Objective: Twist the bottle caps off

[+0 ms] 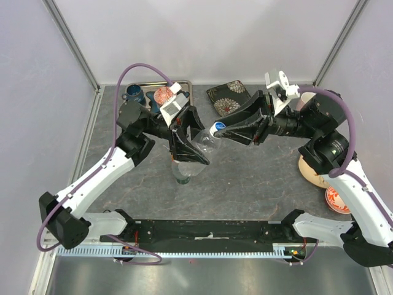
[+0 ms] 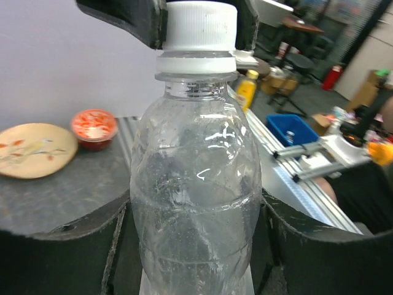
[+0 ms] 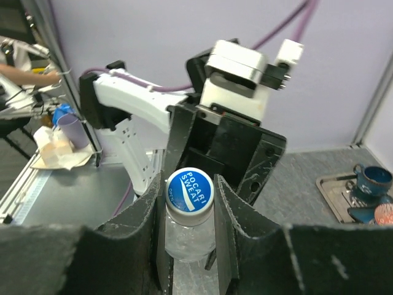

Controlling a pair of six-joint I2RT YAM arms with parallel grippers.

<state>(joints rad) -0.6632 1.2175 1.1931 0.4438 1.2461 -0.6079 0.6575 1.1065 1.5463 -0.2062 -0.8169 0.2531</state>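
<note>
I see the bottle (image 2: 196,196) mid-table (image 1: 258,178), its long axis tilted and its cap (image 3: 190,190) pointing toward the right arm. Left gripper (image 1: 189,147) clamps its body, right gripper (image 1: 228,128) clamps the cap.

At the centre of the top view a bottle (image 1: 206,142) lies tilted over the table (image 1: 258,178), its bottle cap (image 1: 218,128) toward the upper right. The left gripper (image 1: 190,150) clasps its body from the left and the right gripper (image 1: 236,129) clasps the cap from the right. Behind it, upper left of centre, a tray (image 1: 184,83) holds a mug (image 1: 134,94) with a small tub (image 1: 163,95) just to its right. A dish (image 1: 228,97) lies right of the tray, while at the right edge a plate (image 1: 310,169) sits partly under the right arm, a second tub (image 1: 336,200) just below it.
</note>
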